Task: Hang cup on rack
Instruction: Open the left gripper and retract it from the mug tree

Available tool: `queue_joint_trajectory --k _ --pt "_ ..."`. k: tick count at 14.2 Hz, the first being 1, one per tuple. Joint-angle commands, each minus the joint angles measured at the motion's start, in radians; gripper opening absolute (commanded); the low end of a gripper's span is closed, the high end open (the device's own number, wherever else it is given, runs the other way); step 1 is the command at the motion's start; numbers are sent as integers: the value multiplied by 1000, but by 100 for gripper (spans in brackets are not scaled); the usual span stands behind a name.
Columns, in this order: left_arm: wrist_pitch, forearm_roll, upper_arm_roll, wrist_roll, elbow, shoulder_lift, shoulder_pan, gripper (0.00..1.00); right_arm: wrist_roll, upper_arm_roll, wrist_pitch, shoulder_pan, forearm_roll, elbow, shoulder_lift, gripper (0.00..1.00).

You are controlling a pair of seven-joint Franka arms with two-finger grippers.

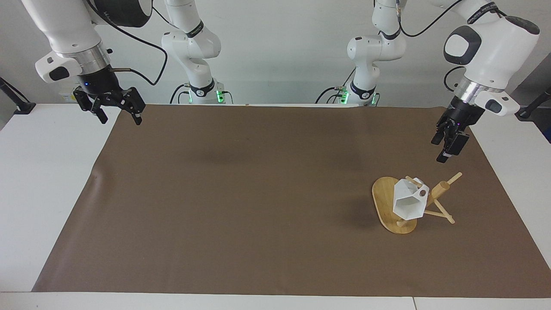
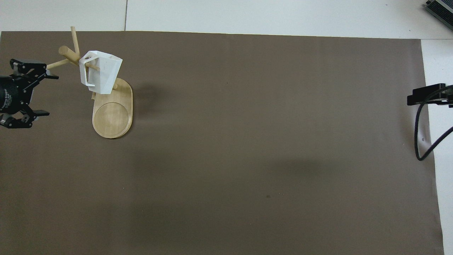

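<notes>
Right gripper (image 1: 117, 113): fingers spread and holding nothing, up in the air over the edge of the brown mat (image 1: 241, 193) at the right arm's end of the table, well apart from the rack; this arm waits.
Mat: brown sheet covering most of the white table (image 1: 38, 172); the rack stands on it toward the left arm's end.
Rack (image 1: 389, 206): bamboo mug tree, oval base flat on the mat, thick post with thin crossing pegs.
Cup (image 1: 409, 202): white and faceted, hanging on one of the rack's pegs by the hole in its tab handle, over the base, tilted with its mouth facing away from the robots; no gripper touches it.
Left gripper (image 1: 447, 144): in the air over the mat beside the rack, clear of cup and pegs; the overhead view shows its fingers (image 2: 35, 67) parted and gripping nothing.
</notes>
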Motion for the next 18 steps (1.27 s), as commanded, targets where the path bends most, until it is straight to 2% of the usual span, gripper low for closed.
queue_joint_trajectory --k 1,4,9,11,13,16,18 --pt "-105 89 0 180 38 -15 4 100 -15 0 6 -1 -13 -26 -22 100" --pt "-151 94 -1 312 36 -36 4 100 -15 0 6 -1 -13 -26 -22 100" --pt "-261 96 2 804 42 -56 4 100 -15 0 6 -3 -13 -28 -22 100" --pt "-324 123 0 944 73 -61 4 100 -15 0 6 -4 -13 -28 -22 100" --pt "-422 172 -9 1015 134 -59 -9 100 -15 0 6 -6 -13 -28 -22 100" --pt "-528 181 -26 1038 240 -42 -15 100 -15 0 6 -6 -13 -28 -22 100" --pt "-506 177 -41 1056 213 -54 -15 100 -15 0 6 -6 -13 -28 -22 100"
